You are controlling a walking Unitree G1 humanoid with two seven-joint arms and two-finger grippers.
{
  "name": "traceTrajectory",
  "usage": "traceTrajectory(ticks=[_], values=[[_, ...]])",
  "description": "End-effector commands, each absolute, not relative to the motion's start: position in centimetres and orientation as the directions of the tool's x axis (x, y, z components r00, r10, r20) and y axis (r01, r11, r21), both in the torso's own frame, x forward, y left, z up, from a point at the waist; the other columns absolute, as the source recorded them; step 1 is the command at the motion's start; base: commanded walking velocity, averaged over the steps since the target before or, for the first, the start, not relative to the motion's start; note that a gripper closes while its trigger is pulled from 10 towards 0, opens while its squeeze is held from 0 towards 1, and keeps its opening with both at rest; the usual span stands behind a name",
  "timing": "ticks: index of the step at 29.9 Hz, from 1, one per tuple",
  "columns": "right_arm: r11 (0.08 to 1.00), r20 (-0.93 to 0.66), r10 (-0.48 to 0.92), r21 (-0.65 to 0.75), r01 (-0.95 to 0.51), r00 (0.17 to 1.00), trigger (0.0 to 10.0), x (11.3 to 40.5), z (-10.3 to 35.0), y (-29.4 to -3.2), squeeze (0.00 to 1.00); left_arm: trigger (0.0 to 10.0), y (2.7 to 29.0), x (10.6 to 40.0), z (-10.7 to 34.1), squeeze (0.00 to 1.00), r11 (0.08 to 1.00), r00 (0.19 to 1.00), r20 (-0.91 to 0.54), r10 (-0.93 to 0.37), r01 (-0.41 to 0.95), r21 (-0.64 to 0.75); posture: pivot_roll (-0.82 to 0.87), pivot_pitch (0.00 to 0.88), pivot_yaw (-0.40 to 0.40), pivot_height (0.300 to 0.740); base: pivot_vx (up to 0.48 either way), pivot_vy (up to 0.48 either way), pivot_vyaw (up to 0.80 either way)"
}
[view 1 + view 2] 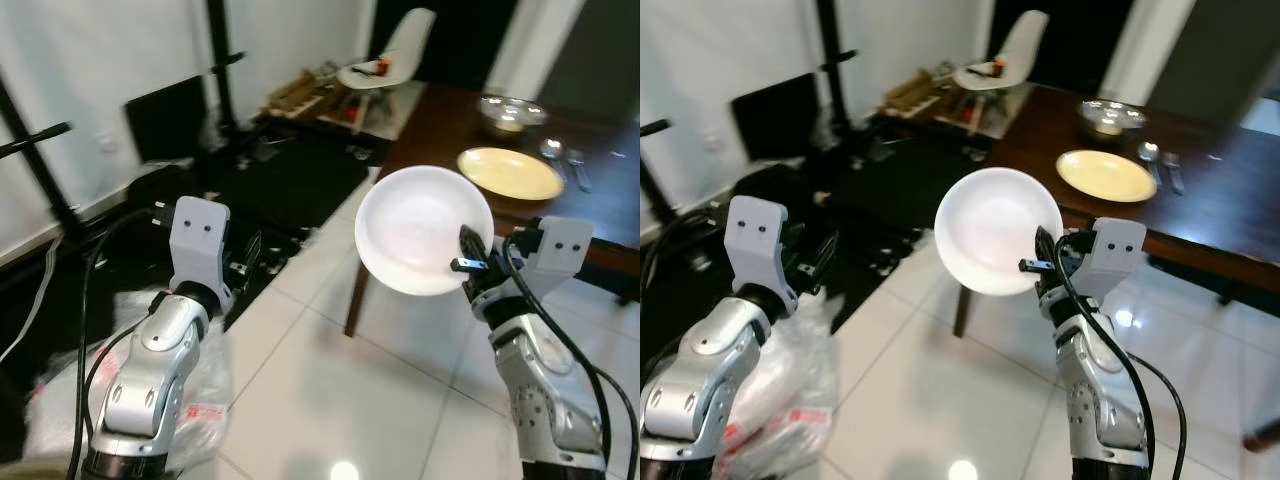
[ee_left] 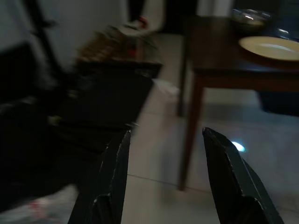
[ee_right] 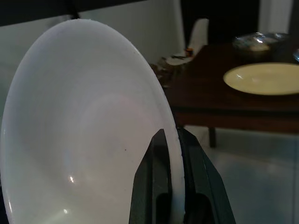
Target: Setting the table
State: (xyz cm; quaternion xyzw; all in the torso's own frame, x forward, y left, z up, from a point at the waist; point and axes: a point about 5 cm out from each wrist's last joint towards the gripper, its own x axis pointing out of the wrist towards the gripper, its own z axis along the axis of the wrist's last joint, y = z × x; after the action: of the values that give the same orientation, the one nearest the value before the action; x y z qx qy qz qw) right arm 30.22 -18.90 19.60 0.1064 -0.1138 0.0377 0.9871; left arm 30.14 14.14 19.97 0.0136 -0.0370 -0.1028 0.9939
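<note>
right wrist view: our right pincer point(image 3: 171, 154) clamps the white plate point(image 3: 88, 130) by its rim, tilted on edge; left pincer point(image 2: 163, 154) idle, released. we'd level it and carry it ahead onto the tabletop point(image 1: 440, 125), beside the yellow plate point(image 1: 510, 172).

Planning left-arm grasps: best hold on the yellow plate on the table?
Grip the yellow plate by its rim at the edge nearest the robot, coming in low from the table's front side. It lies flat and shallow, so only the thin rim offers purchase. A spoon and fork sit beside its far right, so avoid that side. The left gripper is open and free.
</note>
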Motion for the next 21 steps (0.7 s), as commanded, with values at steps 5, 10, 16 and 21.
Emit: traceTrajectory(ticks=[5, 10, 16, 21], values=[[0.974, 0.230, 0.042, 0.208, -0.092, 0.972, 10.0, 30.11, 19.50, -18.96, 0.00, 10.0, 13.82, 30.02, 19.86, 0.00, 0.972, 0.972, 0.056, -0.227, 0.229, -0.045, -0.02, 0.021, 0.070, 0.740, 0.000, 0.000, -0.79], [0.974, 0.231, 0.041, 0.208, -0.090, 0.972, 10.0, 30.11, 19.56, -19.03, 0.00, 10.0, 13.97, 30.24, 20.12, 0.00, 0.973, 0.972, 0.078, -0.224, 0.227, -0.035, -0.03, 0.020, 0.069, 0.740, 0.000, 0.000, -0.78], [0.974, 0.232, 0.039, 0.206, -0.088, 0.972, 10.0, 30.10, 19.61, -19.13, 0.00, 10.0, 13.84, 30.37, 20.25, 0.00, 0.972, 0.969, 0.082, -0.232, 0.235, -0.027, -0.03, 0.019, 0.069, 0.740, 0.000, 0.000, -0.79], [0.975, 0.234, 0.036, 0.205, -0.085, 0.972, 10.0, 30.08, 19.71, -19.25, 0.00, 10.0, 13.18, 30.67, 20.58, 0.00, 0.966, 0.962, 0.098, -0.255, 0.258, -0.018, -0.04, 0.018, 0.070, 0.740, 0.000, 0.000, -0.79]])
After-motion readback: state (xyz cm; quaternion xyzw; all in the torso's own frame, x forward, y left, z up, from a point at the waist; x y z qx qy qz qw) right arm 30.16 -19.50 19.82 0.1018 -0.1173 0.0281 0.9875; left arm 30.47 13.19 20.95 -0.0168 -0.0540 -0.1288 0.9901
